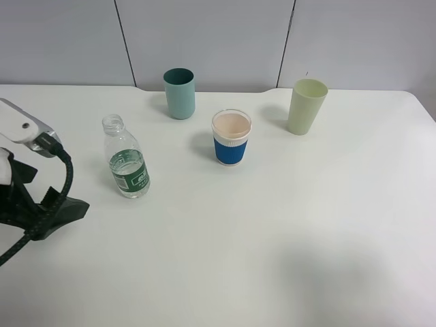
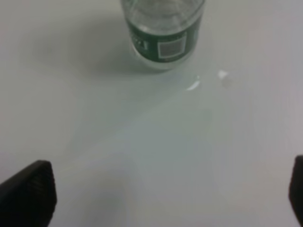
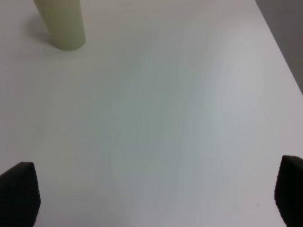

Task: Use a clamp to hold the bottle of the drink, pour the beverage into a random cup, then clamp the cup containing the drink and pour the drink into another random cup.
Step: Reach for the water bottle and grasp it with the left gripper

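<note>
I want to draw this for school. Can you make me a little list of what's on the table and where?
Bottle: upright, uncapped, left side of table
Blue-sleeved cup: middle, upright
Teal tumbler: back, between bottle and cup
Pale green tumbler: back right
Left end effector: open, short of bottle, not touching
Right end effector: open, holding nothing

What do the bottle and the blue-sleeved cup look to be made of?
The bottle: thin, clear, glossy plastic by the look; the table shows through it above the green label. The blue-sleeved cup: apparently paper, matte white with a rolled rim; its ribbed sleeve is probably corrugated card.
</note>
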Robot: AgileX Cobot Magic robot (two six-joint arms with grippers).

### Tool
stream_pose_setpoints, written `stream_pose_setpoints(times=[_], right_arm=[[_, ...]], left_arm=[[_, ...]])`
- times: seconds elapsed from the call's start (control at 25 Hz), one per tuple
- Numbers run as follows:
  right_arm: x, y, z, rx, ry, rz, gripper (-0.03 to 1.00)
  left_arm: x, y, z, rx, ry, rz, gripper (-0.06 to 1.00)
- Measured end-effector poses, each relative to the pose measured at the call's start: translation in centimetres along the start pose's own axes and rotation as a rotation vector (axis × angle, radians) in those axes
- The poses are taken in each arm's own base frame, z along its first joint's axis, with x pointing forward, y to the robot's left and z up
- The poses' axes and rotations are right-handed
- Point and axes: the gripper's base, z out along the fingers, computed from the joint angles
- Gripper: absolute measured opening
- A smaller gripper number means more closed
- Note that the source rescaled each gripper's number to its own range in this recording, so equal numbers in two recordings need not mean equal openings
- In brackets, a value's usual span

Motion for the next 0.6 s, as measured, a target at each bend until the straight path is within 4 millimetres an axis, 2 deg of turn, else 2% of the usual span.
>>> stream_pose_setpoints(times=[0.24,0.6], right_arm=[[0.0,0.0,0.0,0.000,0.000,0.000,1.00],[0.0,0.0,0.0,0.000,0.000,0.000,1.00]], left_arm=[[0.7,0.0,2.7,-0.017,-0.066,-0.001,1.00],[1.9,0.1,5.3,-0.068,-0.261,-0.002,1.00]])
